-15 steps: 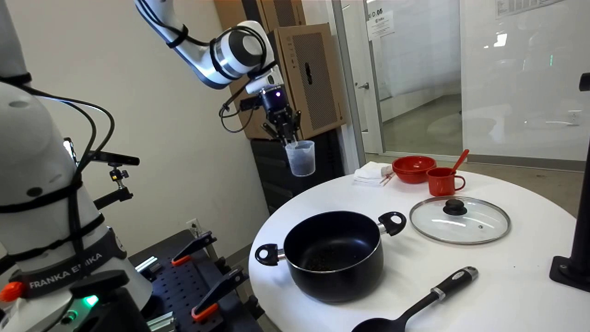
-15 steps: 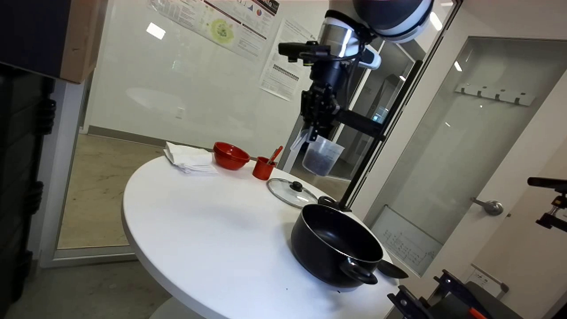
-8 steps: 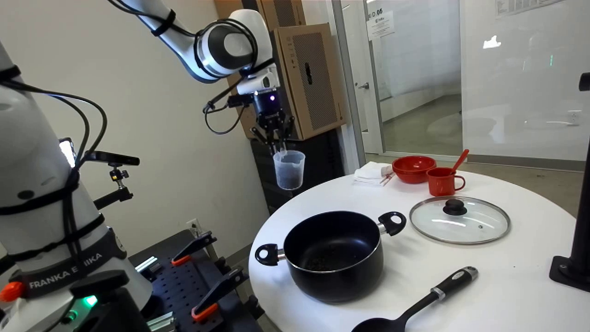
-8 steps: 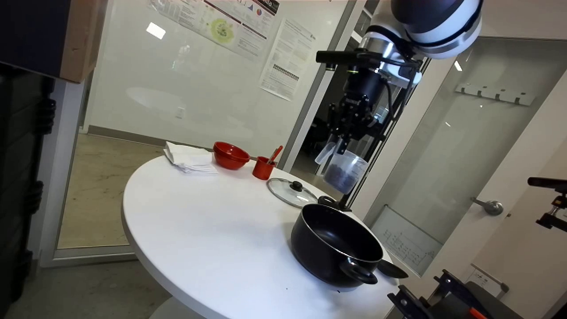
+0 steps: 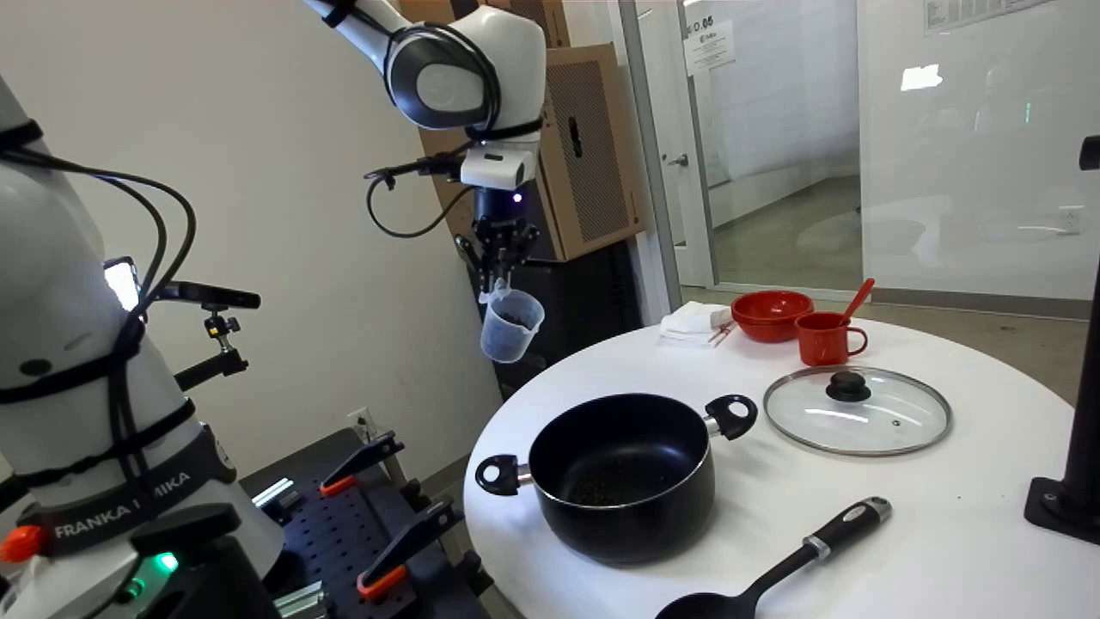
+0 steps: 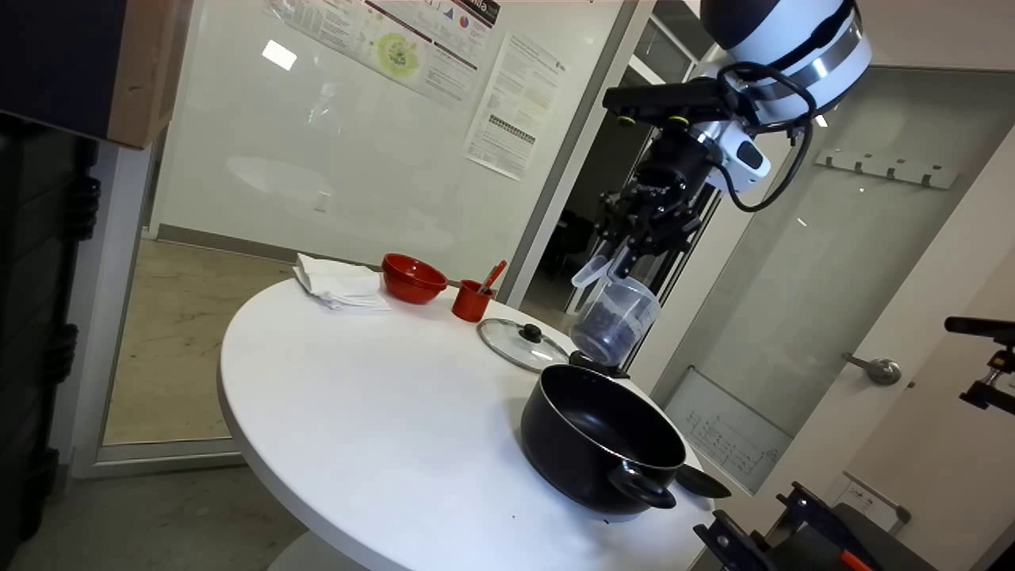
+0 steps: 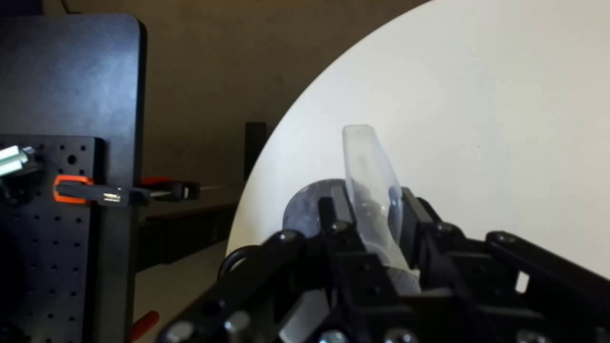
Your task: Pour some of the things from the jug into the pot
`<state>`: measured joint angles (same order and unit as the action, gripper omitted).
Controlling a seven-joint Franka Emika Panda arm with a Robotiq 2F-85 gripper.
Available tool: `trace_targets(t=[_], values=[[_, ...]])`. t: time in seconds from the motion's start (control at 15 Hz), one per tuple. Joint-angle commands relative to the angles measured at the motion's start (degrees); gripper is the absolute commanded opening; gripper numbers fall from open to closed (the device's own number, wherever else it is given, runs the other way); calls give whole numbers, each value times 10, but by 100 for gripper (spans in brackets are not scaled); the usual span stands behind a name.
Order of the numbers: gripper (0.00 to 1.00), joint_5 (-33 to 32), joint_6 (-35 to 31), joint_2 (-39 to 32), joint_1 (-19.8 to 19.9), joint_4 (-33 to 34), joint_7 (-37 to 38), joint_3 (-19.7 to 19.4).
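Your gripper (image 5: pixel 497 282) is clamped on the handle (image 7: pixel 369 174) of the jug (image 5: pixel 505 340), which sits between its two fingers in the wrist view. The jug hangs in the air, clear of the table (image 5: pixel 945 550), and is tilted; dark contents (image 5: pixel 516 319) remain inside. The pot (image 5: pixel 632 529) stands upright on the table, with dark bits (image 5: pixel 599 493) on its floor. From these angles you cannot reliably judge whether the jug is directly over the pot.
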<state>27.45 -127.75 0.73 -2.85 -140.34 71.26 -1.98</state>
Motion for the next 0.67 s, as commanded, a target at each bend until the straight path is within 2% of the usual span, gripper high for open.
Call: trace_targets(t=[0.0, 0.33, 0.6], values=[[7, 41, 116, -53, 43, 73, -51, -21], [7, 90, 253, -127, 100, 168, -74, -52], [7, 128, 325, -188, 131, 222, -98, -66]])
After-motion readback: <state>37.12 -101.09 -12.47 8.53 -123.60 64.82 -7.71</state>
